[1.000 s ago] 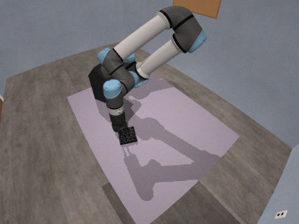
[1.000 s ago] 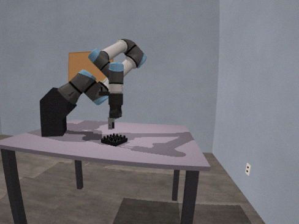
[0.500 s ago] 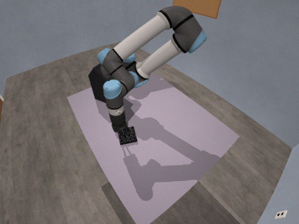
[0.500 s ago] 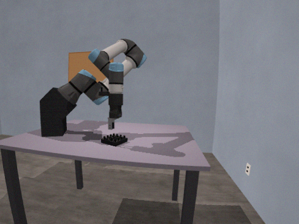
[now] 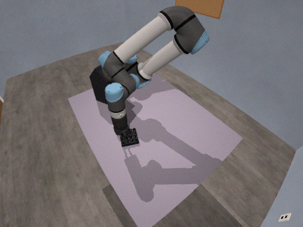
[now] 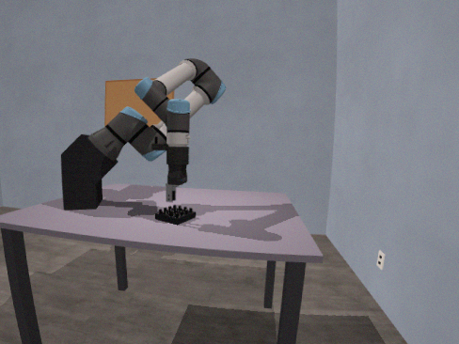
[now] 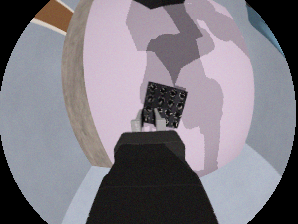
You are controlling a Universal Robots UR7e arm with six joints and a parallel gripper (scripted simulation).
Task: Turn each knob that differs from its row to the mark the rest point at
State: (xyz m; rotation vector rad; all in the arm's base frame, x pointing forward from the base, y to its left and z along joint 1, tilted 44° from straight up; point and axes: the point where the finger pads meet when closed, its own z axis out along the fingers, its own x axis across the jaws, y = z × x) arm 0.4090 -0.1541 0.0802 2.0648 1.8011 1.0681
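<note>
Knob box [image 5: 130, 144] [image 6: 177, 220] [image 7: 166, 102] upright on bench [image 5: 198, 130] [image 6: 155, 237] [image 7: 117, 60]; fingers [image 6: 170, 193] above it, part-open, empty. Knob lines unreadable (too small), so corrections done or left: cannot tell. Arm withdrawal remains.

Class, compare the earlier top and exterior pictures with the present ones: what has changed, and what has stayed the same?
The black two-finger gripper appears slightly lower, nearer the black square knob box. It has visibly taken hold of nothing and let go of nothing. The box stays put on the pale purple table. Knob turns are too small to tell.
</note>
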